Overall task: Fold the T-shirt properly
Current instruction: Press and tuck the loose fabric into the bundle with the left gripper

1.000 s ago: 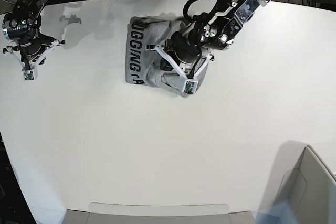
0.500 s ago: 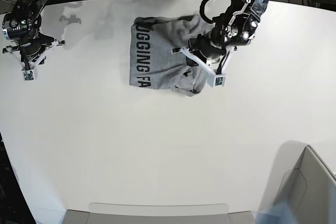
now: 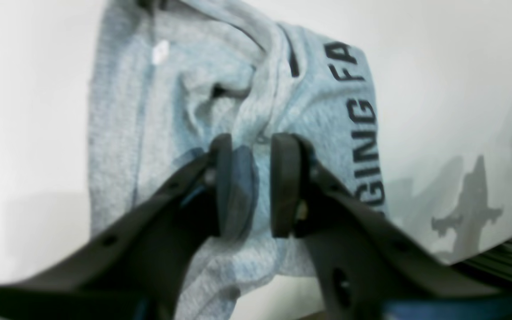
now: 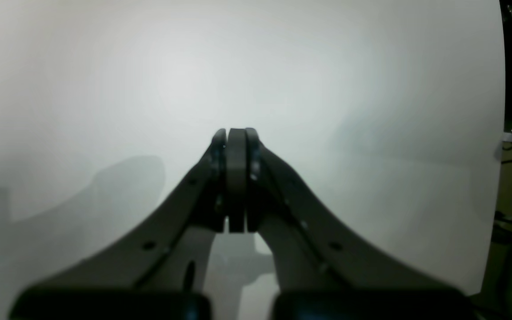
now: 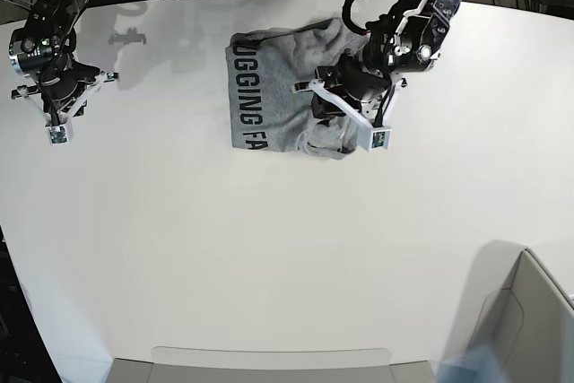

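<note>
Hovering left arm's parted fingers (image 3: 285, 186) over T-shirt (image 3: 158, 111).

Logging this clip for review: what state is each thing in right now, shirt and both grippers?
T-shirt: bunched and partly folded on the table, wrinkled, black lettering showing along one edge.
Left gripper: over the shirt, jaws slightly apart, grey cloth seen in the gap; cannot tell whether it pinches any.
Right gripper: shut, holding nothing, over bare table away from the shirt.

parted fingers (image 3: 285, 186), rumpled T-shirt (image 3: 336, 115) beneath
</note>
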Tool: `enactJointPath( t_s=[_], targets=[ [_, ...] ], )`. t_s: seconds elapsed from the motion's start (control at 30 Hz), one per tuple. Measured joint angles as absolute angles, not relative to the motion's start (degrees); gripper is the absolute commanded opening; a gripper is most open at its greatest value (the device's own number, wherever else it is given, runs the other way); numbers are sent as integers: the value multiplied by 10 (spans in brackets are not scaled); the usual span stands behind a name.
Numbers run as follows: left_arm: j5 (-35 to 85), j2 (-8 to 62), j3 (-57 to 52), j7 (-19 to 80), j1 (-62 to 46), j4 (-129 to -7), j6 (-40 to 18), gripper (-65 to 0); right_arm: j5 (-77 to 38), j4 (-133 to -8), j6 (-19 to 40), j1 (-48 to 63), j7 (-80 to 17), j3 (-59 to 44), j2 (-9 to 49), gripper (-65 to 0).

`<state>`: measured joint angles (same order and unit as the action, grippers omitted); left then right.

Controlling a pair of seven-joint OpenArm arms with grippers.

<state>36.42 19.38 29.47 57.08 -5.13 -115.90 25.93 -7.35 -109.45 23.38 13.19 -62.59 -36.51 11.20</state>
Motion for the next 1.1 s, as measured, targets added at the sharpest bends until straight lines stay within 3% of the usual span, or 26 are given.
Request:
enactJointPath(
  t_s=[0.4, 0.53, 0.67, 0.93, 1.1],
  targets=[
    [366, 170, 312, 569, 41, -1067, 253, -445, -74, -1094, 234, 133, -627, -350, 112, -650],
    [369, 170, 364, 563, 62, -1068, 194, -457, -73, -1094, 234, 132, -626, -345, 111, -650],
    [369, 168, 383, 562, 60, -1069, 179, -481, -73, -1094, 234, 131, -626, -341, 112, -650],
    [366, 169, 381, 540, 79, -941, 180, -481, -73, -1094, 234, 130, -626, -341, 112, -650],
    [361, 165, 285, 497, 49, -1005, 212, -481, -73, -1094, 234, 130, -626, -341, 112, -650]
  ],
)
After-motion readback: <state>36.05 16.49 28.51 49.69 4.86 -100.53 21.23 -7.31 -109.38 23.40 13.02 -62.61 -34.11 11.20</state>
